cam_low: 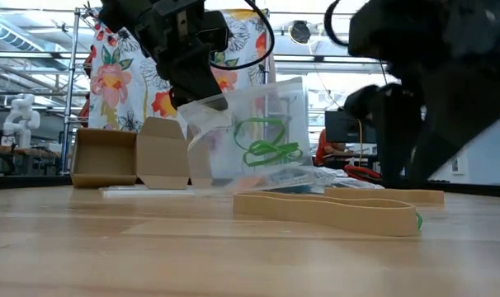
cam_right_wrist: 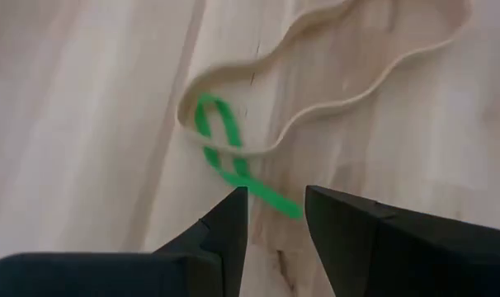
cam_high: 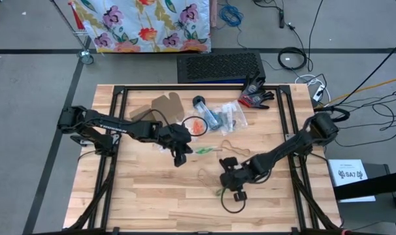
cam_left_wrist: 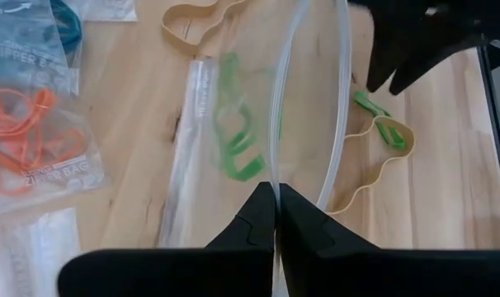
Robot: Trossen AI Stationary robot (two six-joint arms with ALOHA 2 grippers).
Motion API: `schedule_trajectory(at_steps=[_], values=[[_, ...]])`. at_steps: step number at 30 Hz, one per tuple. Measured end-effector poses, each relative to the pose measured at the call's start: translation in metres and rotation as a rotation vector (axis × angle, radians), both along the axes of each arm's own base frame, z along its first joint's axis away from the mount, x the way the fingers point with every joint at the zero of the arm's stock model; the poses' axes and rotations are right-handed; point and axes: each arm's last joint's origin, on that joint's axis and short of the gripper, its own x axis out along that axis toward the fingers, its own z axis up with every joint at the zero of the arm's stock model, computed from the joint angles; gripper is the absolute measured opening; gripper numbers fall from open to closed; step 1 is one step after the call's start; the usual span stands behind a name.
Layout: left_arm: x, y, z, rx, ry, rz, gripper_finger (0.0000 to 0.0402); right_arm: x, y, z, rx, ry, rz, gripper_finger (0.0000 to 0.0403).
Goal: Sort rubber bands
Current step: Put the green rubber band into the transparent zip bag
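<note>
My left gripper (cam_left_wrist: 275,216) is shut on a clear plastic bag (cam_low: 258,136) that holds green rubber bands (cam_left_wrist: 236,140), near the table's middle (cam_high: 180,155). My right gripper (cam_right_wrist: 275,206) stands open just above a loose green rubber band (cam_right_wrist: 229,157). That band is hooked through one end of a wavy tan rubber band (cam_right_wrist: 332,74) lying flat on the wood (cam_high: 206,175). Its free end lies below the gap between the right fingers. A second tan band (cam_high: 234,149) lies beyond them. Orange bands (cam_left_wrist: 19,136) lie in another clear bag. My left gripper pinches a thin clear edge of the bag (cam_left_wrist: 275,177) between its two fingertips, slanting down from the table's left. The bag hangs tilted below the fingers, its walls apart and the green bands inside. Whether its lower end touches the table, I cannot tell.
Several clear bags with orange and blue bands (cam_high: 211,119) lie at the table's far middle, beside an open cardboard (cam_high: 162,108) box and a red-and-black glove (cam_high: 255,96). Bare wood lies along the near edge and at the left.
</note>
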Motion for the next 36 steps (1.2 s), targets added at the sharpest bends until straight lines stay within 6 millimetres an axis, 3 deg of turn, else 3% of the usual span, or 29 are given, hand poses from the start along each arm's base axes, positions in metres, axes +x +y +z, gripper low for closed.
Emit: schedule_trajectory(at_steps=[8, 12, 15, 19, 24, 30, 36], values=[[0.000, -0.002, 0.000, -0.006, -0.003, -0.001, 0.0006, 0.007, 0.003, -0.027, -0.055, 0.042, 0.106, 0.0107], [0.000, -0.002, 0.001, -0.023, -0.003, 0.015, 0.0006, 0.004, 0.001, -0.024, -0.053, 0.067, 0.074, 0.0032], [0.000, -0.002, 0.001, -0.024, -0.003, 0.016, 0.0006, -0.008, -0.007, -0.014, -0.107, 0.125, -0.043, 0.0010], [0.000, -0.002, 0.001, -0.023, -0.003, 0.016, 0.0006, -0.031, -0.024, 0.013, -0.223, 0.165, -0.210, 0.0002], [0.001, -0.002, 0.001, -0.021, -0.006, 0.025, 0.0006, -0.040, -0.038, 0.055, -0.290, -0.031, -0.355, 0.0001], [0.004, 0.001, 0.004, -0.017, -0.050, 0.083, 0.0006, -0.010, -0.051, 0.098, -0.386, -0.335, -0.355, 0.0001], [0.004, 0.000, 0.004, -0.029, -0.044, 0.093, 0.0006, 0.031, -0.067, 0.103, -0.468, -0.488, -0.246, 0.0000]])
